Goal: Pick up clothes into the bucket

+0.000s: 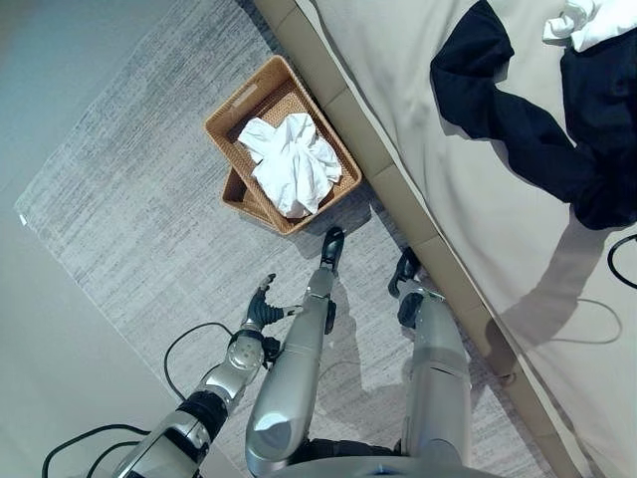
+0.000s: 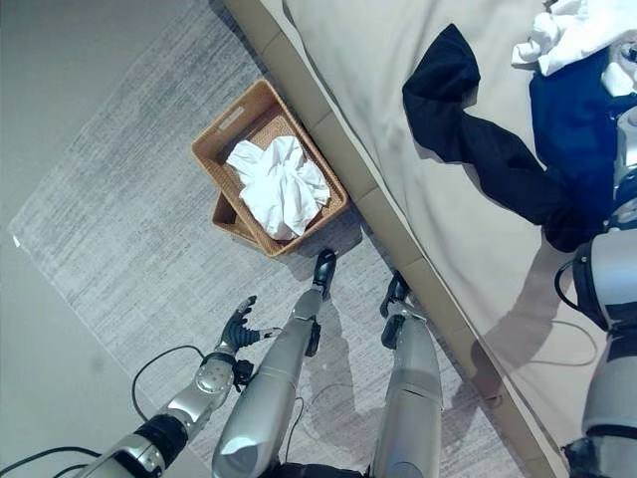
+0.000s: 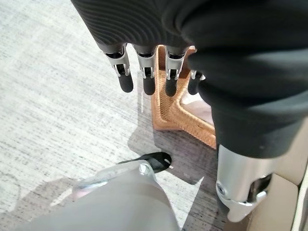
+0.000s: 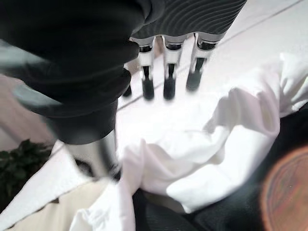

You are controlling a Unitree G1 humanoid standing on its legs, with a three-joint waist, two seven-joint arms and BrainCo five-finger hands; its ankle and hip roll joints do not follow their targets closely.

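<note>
A woven basket (image 1: 223,147) stands on the rug beside the bed, with a crumpled white garment (image 1: 294,164) inside it. On the bed lies a long dark navy garment (image 1: 518,129), and a white garment (image 1: 587,22) is bunched at its far end. My right hand (image 4: 167,86) hovers just above that white garment (image 4: 202,159), fingers straight and open, holding nothing. My left hand (image 1: 261,307) hangs low over the rug, short of the basket (image 3: 178,115), with its fingers (image 3: 147,82) straight and empty.
The bed (image 1: 448,219) fills the right side, and its padded side rail (image 1: 398,189) runs diagonally past the basket. A grey rug (image 1: 129,199) covers the floor on the left. A second basket (image 1: 235,191) sits under the first, slightly offset.
</note>
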